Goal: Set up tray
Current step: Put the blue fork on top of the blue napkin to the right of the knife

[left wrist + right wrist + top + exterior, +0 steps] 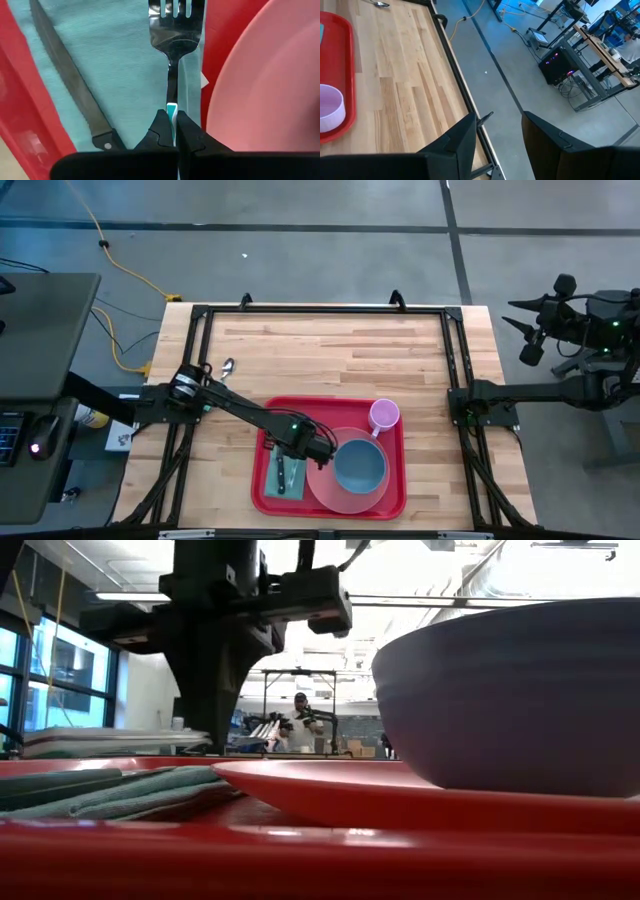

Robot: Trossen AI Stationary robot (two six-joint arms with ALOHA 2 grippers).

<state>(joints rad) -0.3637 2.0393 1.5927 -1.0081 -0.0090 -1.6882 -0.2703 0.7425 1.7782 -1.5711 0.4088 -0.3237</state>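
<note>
No readable text in any view

No lettering, brand, number or sign can be made out on the red tray, the pink plate, the fork or the wooden surface; things in the room beyond are too far off to show any.

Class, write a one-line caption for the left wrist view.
Left gripper shut on fork over teal napkin, knife alongside, pink plate beside, on red tray.

high: straight down | low: table-level, close | both share tray and bowl
</note>
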